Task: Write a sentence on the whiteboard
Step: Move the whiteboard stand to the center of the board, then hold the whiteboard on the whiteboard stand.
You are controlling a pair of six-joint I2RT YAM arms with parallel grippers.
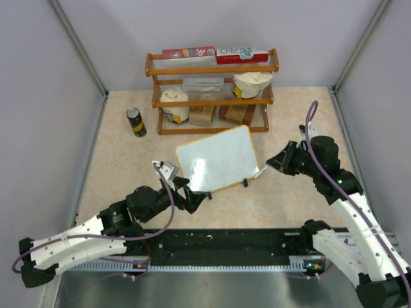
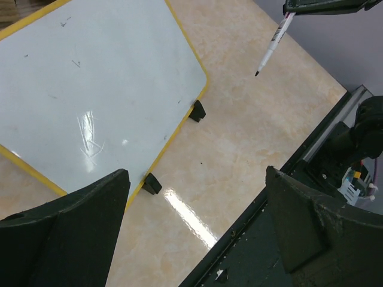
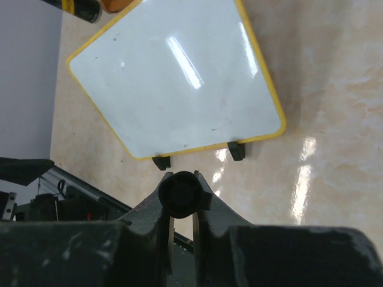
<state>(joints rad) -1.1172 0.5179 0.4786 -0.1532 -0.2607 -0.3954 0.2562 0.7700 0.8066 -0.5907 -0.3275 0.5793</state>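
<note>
The whiteboard lies tilted on the tan table, with a yellow-edged frame and two small black feet on its near edge. No sentence shows on it; its face is blank apart from faint specks. My right gripper hovers off the board's right corner, shut on a marker whose tip points down toward the table. My left gripper is open and holds nothing, raised beside the board's near-left corner.
A wooden rack at the back holds boxes and tubs. A dark can stands left of it. A black rail runs along the near table edge. Grey walls close in both sides.
</note>
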